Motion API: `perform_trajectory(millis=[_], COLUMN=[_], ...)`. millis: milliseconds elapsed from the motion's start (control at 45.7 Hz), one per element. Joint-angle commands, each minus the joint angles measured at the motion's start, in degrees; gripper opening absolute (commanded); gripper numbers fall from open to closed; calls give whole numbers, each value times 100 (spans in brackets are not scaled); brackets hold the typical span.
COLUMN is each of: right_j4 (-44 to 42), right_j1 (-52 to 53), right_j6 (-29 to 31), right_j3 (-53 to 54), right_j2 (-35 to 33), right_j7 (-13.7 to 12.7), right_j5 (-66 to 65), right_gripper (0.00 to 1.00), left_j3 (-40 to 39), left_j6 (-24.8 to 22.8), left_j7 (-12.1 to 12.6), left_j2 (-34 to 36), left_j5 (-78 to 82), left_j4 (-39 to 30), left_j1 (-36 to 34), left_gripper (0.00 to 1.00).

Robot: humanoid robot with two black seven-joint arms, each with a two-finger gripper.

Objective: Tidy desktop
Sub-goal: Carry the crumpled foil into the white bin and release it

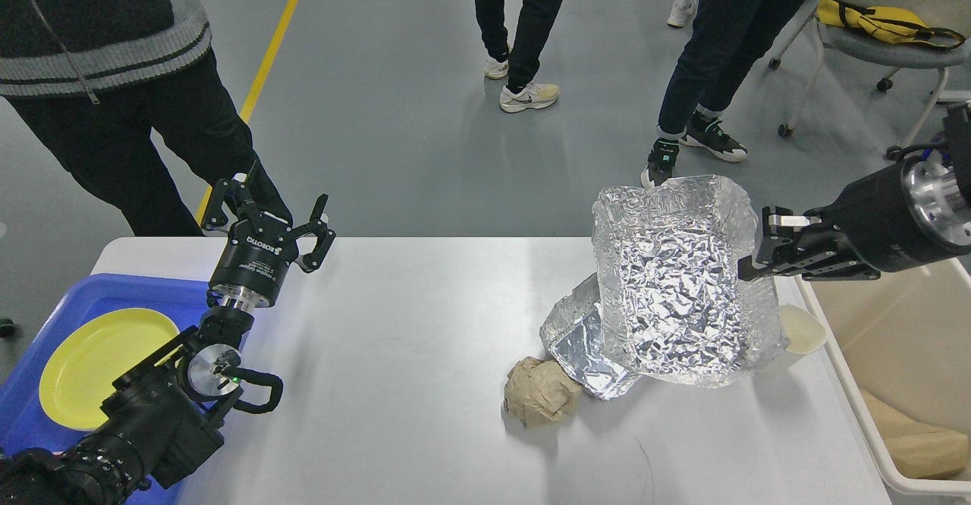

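Now, head view:
Desktop (410, 338): the white surface fills the lower middle of the view, between a blue tray (114, 293) at its left end and a beige bin (895, 353) at its right end.
Left gripper (267, 217): raised over the surface's far left corner, fingers spread wide, nothing between them.
Right gripper (747, 262): comes in from the right; its fingers are closed on the right rim of a crumpled foil tray (675, 293), which hangs tilted in the air with its open side toward the camera.
Second foil tray (576, 338): lies on the surface, partly hidden behind the lifted one.
Brown paper ball (540, 393): on the surface, touching the near corner of the lying foil tray.
Paper cup (800, 330): on the surface near the right edge, partly covered by the lifted foil.
Yellow plate (91, 361): lies in the blue tray.
Bin contents: a beige lump shows at the bottom near corner.
Background: 4 people's legs stand on the grey floor beyond the surface.
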Motion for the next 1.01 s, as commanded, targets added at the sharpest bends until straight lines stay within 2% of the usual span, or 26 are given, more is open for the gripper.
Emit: perform_trajectory(millis=[0, 175, 438, 722, 831, 985], right_j4=[-46, -783, -3165, -5098, -6275, -7735], right_j1=[-42, -639, -2344, -4057, -5058, -6956], right_j6=[-19, -10, 60, -27, -159, -563], right_j3=[-53, -422, -484, 113, 482, 1484], right_j2=[48, -14, -488, -734, -577, 73], right_j7=[-128, -120, -6, 3, 3, -32], right_j5=[-8, -95, -227, -148, -122, 282], right_gripper=[0, 0, 0, 0, 0, 0], left_j3=[0, 0, 0, 0, 0, 0], left_j6=[6, 6, -3, 6, -3, 6], left_j7=[0, 0, 0, 0, 0, 0], left_j2=[0, 17, 0, 0, 0, 0], left_j5=[-4, 4, -4, -4, -4, -4], left_j4=[0, 0, 0, 0, 0, 0], left_j1=[0, 0, 0, 0, 0, 0], left_gripper=[100, 100, 100, 100, 100, 100])
